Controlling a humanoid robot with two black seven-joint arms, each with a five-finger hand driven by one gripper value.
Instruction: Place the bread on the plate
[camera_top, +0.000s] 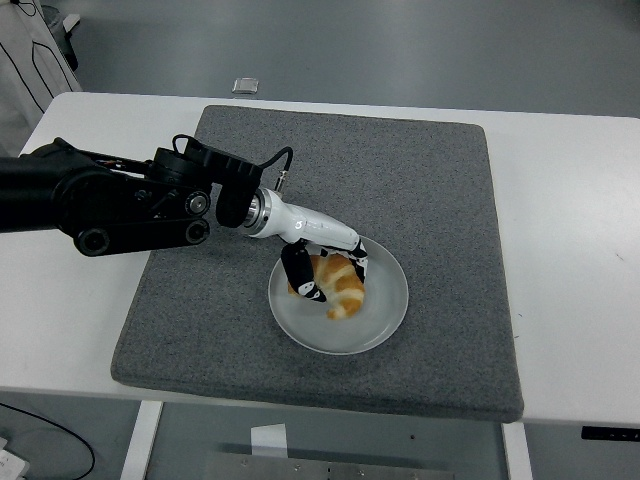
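We count one bread (338, 285), one plate (385, 318), one grey mat (420, 180). Left hand (318, 262) has its fingers curled around the bread, over the plate near the mat's middle.

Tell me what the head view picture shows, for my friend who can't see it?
The robot's left hand is closed around a golden croissant that sits on a round white plate. The plate rests on a grey mat on a white table. The right arm isn't in the picture.

No readable text, label or number shows anywhere.
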